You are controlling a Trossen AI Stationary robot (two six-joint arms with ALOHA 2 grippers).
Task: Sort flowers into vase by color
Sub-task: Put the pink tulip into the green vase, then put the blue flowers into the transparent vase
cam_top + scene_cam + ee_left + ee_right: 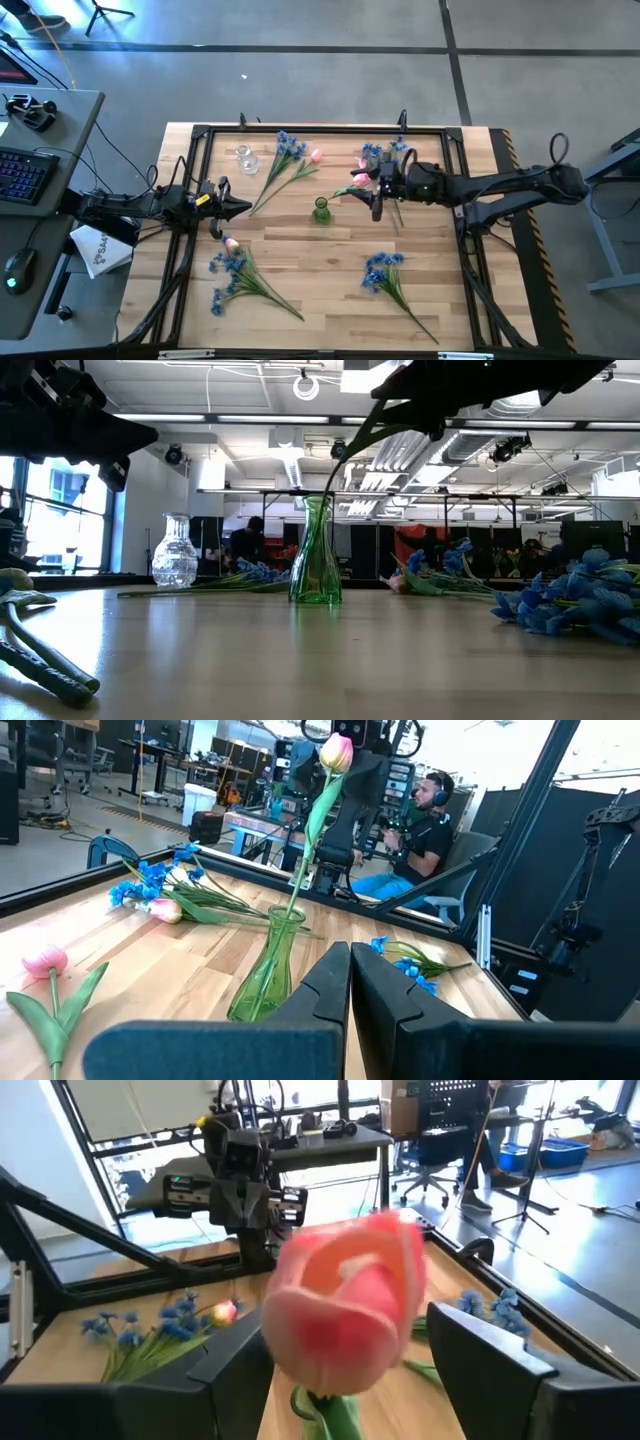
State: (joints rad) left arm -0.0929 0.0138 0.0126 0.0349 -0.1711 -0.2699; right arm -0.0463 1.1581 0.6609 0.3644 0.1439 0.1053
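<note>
A pink tulip (337,752) stands with its stem in the green vase (321,210) at mid-table and leans toward the table's right edge. My right gripper (373,190) is open and points level toward the left. The tulip's blossom (350,1305) sits between its spread fingers. My left gripper (240,207) is shut and level at the table's left, pointing at the green vase (265,970) with nothing in it. A clear glass vase (246,158) stands far left. More flowers lie flat on the table: blue sprays (385,270) and pink tulips (232,243). My right gripper stands open around the tulip's blossom (385,1280), coming level from the table's right. A gap shows beside one finger (480,1355). The blossom hides the other finger's inner side, so I cannot tell whether it touches. The stem's lower end rests in the green vase.
A blue spray with a pink tulip (290,160) lies at the far middle, and another blue spray (385,152) lies behind my right gripper. A mixed bunch (235,275) lies near left. A black frame (300,130) borders the table. Bare wood lies between the near bunches.
</note>
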